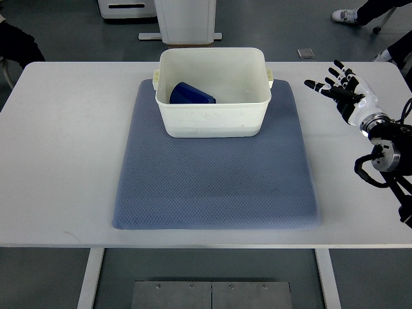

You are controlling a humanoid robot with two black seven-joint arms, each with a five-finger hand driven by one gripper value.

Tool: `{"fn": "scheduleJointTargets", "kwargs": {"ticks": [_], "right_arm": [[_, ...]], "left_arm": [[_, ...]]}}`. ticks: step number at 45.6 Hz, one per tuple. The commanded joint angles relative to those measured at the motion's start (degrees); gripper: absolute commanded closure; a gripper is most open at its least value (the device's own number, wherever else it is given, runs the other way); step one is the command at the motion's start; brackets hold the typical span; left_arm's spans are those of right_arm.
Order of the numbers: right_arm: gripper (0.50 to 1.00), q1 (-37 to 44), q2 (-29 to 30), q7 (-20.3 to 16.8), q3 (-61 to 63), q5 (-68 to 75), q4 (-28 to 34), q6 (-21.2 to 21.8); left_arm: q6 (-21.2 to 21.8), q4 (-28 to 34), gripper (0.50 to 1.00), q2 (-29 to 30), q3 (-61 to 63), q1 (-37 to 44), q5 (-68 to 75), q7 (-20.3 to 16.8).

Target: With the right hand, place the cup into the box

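Cup [192,94] is half hidden behind the box's near wall [215,119], only its upper part shows, lying tilted at the left inside. Right arm [393,158] runs off the right edge of the frame, so part of it past the wrist is cut. Person's shoes [346,15] at upper right are in view, one partly hidden by the table; dark shape at upper left edge [16,42] is too cropped to identify.

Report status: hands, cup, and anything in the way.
Right hand open, empty, over table beside mat. Blue cup lying inside white box. Left hand not in view. Nothing blocking.
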Motion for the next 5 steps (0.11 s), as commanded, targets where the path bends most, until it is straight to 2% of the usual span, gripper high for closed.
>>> {"fn": "scheduleJointTargets", "kwargs": {"ticks": [1,5], "right_arm": [[0.500,-0.58,0.80,0.07,-0.08,0.02,0.11,0.02],[0.500,-0.75,1.07,0.07,-0.08,0.02,0.11,0.02]], "left_arm": [[0.00,0.00,0.500,0.00,0.00,-0.01,-0.03,-0.01],[0.00,0.00,0.500,0.00,0.00,-0.01,-0.03,-0.01]]}}
